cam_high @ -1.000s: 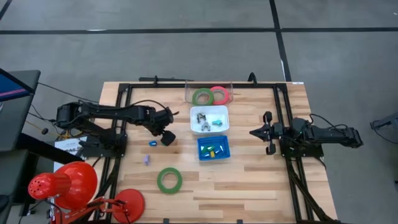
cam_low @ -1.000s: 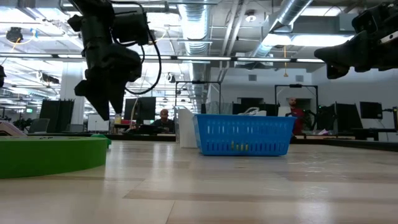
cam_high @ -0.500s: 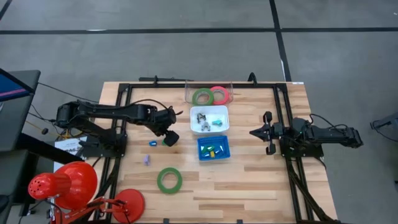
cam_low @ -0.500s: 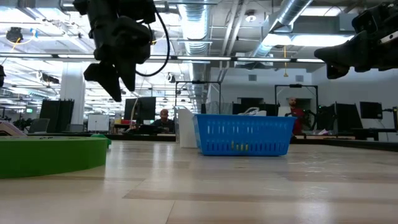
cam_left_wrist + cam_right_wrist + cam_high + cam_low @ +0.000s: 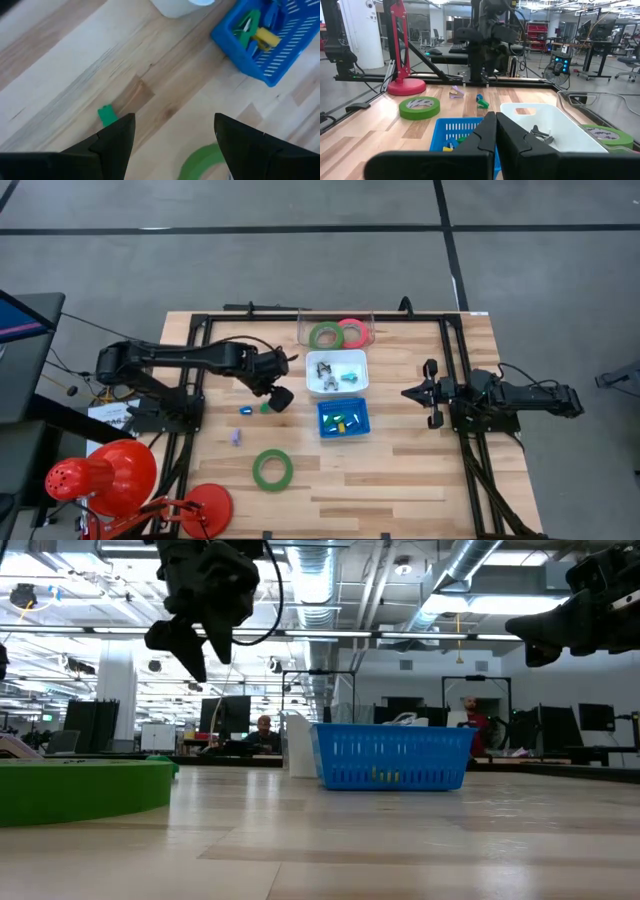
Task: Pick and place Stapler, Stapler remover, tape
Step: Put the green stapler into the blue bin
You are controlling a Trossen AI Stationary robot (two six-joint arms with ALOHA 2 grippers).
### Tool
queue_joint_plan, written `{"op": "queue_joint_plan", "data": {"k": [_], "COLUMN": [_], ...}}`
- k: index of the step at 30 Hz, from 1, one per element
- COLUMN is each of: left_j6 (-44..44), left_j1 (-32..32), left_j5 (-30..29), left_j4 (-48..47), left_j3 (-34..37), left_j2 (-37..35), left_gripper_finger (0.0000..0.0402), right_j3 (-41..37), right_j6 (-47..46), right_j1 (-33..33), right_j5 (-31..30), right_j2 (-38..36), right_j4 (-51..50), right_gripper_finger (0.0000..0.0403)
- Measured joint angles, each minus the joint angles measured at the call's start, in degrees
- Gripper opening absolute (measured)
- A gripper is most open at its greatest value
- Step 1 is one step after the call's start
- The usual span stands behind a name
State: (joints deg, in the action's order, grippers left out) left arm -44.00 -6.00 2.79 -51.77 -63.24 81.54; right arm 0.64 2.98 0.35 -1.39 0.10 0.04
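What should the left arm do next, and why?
Probably lower the left pincer toward the small green piece beside it. Its fingers stand open and empty above the table, and that piece, like the green tape ring, lies loose outside the blue basket.

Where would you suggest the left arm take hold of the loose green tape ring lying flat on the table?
Grip the band of the green tape ring from straight above, one finger in the open centre and one outside. It lies flat with bare wood around it, so any point on the rim probably works; the side nearest the open left hand looks simplest.
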Motion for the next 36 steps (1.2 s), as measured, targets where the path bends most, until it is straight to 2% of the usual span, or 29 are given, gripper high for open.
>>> {"op": "queue_joint_plan", "data": {"k": [6,22,36], "left_j6": [-0.01,-0.47,-3.49], "left_j1": [0.00,-0.13,-0.13], "left_j5": [0.07,-0.42,-1.27], "left_j4": [-3.07,-6.53,-5.73], "left_j3": [-2.39,-2.49,3.13], "left_j2": [4.04,12.67,15.67], "left_gripper_finger": [0.0261,0.0261,0.0261], "right_j3": [0.02,0.00,0.00], "right_j6": [0.02,0.00,0.00], "right_j1": [0.01,-0.01,0.01], "right_j5": [0.00,0.00,0.00], "right_j2": [0.00,0.00,0.00], "right_j4": [0.01,0.01,0.01], "right_gripper_finger": [0.0001,0.0001,0.0001]}}
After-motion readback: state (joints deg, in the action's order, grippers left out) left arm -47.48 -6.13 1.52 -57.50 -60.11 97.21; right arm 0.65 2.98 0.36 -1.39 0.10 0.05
